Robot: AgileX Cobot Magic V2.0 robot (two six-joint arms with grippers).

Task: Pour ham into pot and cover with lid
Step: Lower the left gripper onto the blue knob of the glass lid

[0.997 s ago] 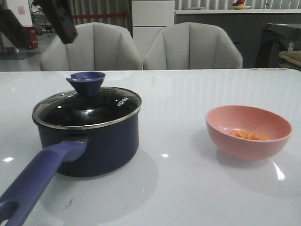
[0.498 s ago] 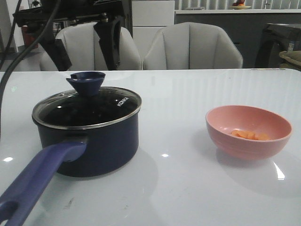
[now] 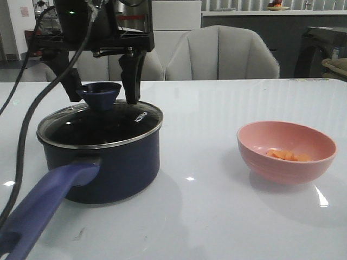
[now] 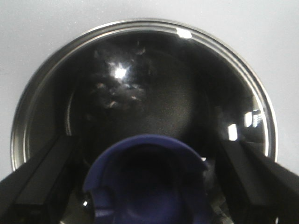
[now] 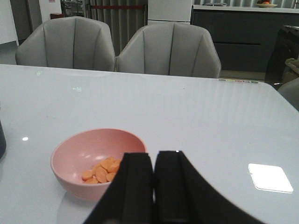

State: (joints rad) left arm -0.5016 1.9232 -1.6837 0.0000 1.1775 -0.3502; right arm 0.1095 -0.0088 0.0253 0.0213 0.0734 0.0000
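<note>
We see the lid (image 3: 100,125) seated on the pot (image 3: 103,162) at about nine o'clock on the table (image 3: 217,216), with our left gripper (image 3: 101,93) spread wide, one finger either side of the flared knob (image 3: 99,95), not yet pinching it. Glass with a metal rim should be stiff, fairly heavy, slick and breakable, so we judge the knob the only sound hold. The ham lies in the pink bowl (image 3: 286,151) at three o'clock. Our right gripper (image 5: 153,179), fingers pressed together and empty, is held back from the bowl
</note>
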